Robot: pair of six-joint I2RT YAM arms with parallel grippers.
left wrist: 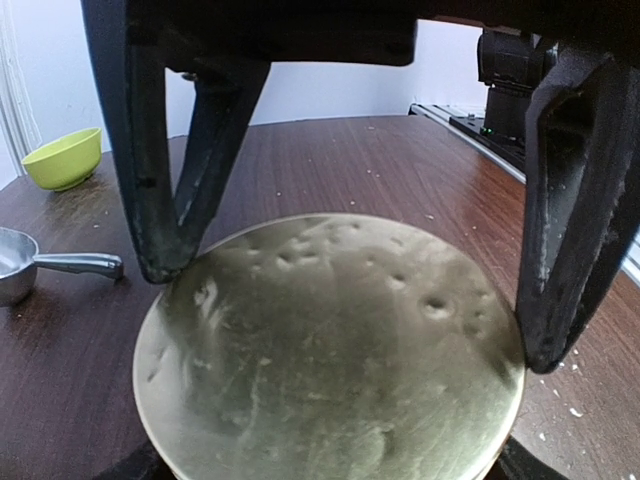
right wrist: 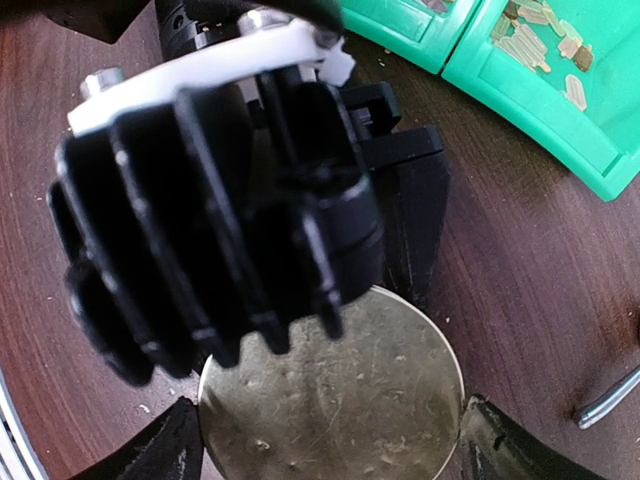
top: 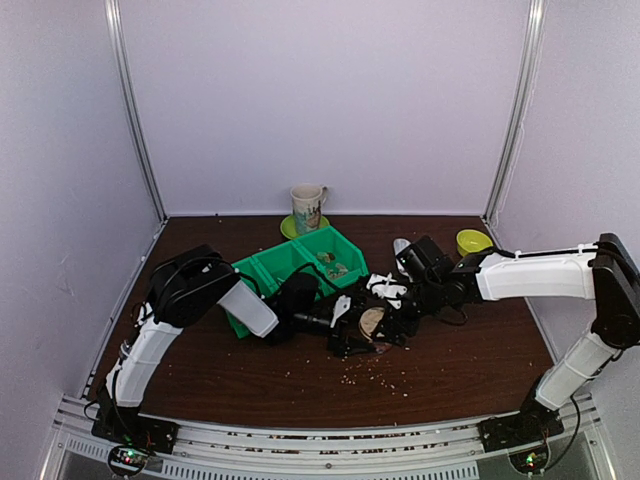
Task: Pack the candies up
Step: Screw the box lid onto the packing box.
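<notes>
My left arm point(right wrist: 220, 230), close and blurred, covers the upper part of the lid point(right wrist: 335, 405) in the right wrist view. My right fingers point(right wrist: 175, 450) are cut off at the bottom edge, so I cannot tell whether they touch it. From above, the candies point(top: 385, 375) are specks too small to show colour.

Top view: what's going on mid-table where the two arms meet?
Both arms converge on a round tan metal lid in the middle of the table. The left gripper has its jaws against opposite edges of the lid and appears to be holding it. The right gripper straddles the same lid with its jaws wide; whether they touch it is unclear. Green plastic bins sit just behind.
</notes>
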